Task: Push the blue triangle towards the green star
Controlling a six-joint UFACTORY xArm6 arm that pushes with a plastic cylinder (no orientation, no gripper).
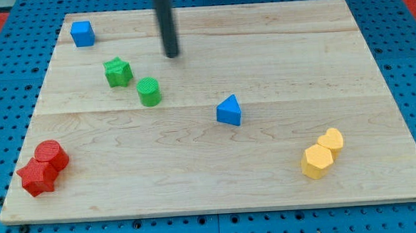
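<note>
The blue triangle (229, 111) lies near the middle of the wooden board, a little to the view's right. The green star (118, 71) lies at the upper left, with a green cylinder (149, 92) just to its lower right. My tip (172, 55) is moving fast, low over the board at the top, left of centre. It is to the right of the green star and well up and left of the blue triangle, touching neither.
A blue cube (82, 33) sits at the board's top left corner. A red cylinder (52, 155) and a red star-like block (37, 175) lie at the bottom left. A yellow hexagonal block and a yellow heart-shaped block lie at the bottom right. The wooden board (276, 49) sits on a blue pegboard.
</note>
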